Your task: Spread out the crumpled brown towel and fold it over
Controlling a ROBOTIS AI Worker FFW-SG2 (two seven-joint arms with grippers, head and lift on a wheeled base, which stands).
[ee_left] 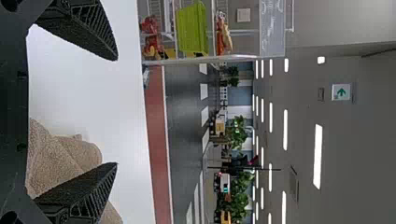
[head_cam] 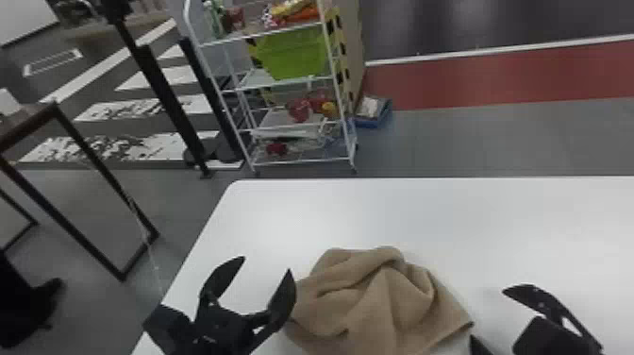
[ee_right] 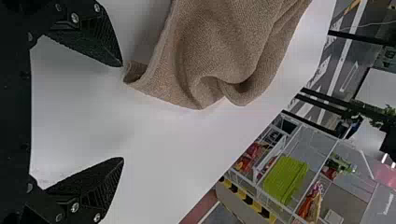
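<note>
The brown towel (head_cam: 372,302) lies crumpled in folds on the white table (head_cam: 424,207). My left gripper (head_cam: 267,264) stands open at the towel's left side, its right-hand finger against or over the edge. My right gripper (head_cam: 488,311) is open to the towel's right, one finger near the right corner. In the left wrist view, one finger of the left gripper (ee_left: 116,112) overlaps the towel (ee_left: 70,154). In the right wrist view, the towel (ee_right: 219,51) has a curled corner close to one fingertip of the right gripper (ee_right: 123,112), with nothing between the fingers.
Beyond the table's far edge stands a white wire shelf (head_cam: 283,127) with a green bin (head_cam: 297,54) and other items. A dark-framed table (head_cam: 52,113) is off to the left. The table's left edge runs beside my left gripper.
</note>
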